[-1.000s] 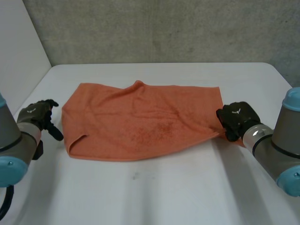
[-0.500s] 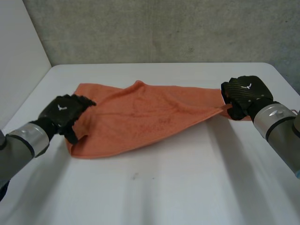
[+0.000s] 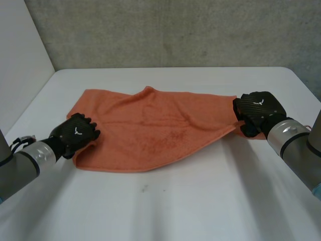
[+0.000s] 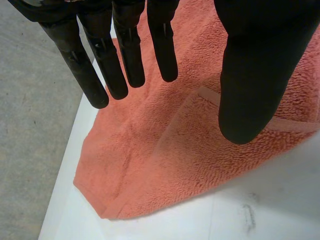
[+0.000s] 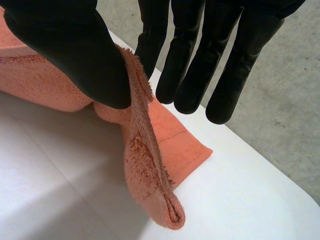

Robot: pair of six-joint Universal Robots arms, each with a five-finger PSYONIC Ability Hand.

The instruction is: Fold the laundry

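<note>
Light in here is soft and even, coming from above, with no hard-edged shadows. The white bench (image 3: 165, 211) is bright but not blown out and has no glare spots. The grey wall (image 3: 175, 30) behind is flatly lit, mid-tone. The orange towel (image 3: 150, 125) is evenly lit, its folds showing only as faint darker creases. Soft shade lies on the bench under the towel's raised edge by the right hand (image 3: 258, 108); the right wrist view shows it under the hanging fold. In the left wrist view a thin soft shadow runs along the towel's edge. The left hand (image 3: 75, 134) has black fingers (image 4: 127, 55) that read very dark with a dull sheen.
</note>
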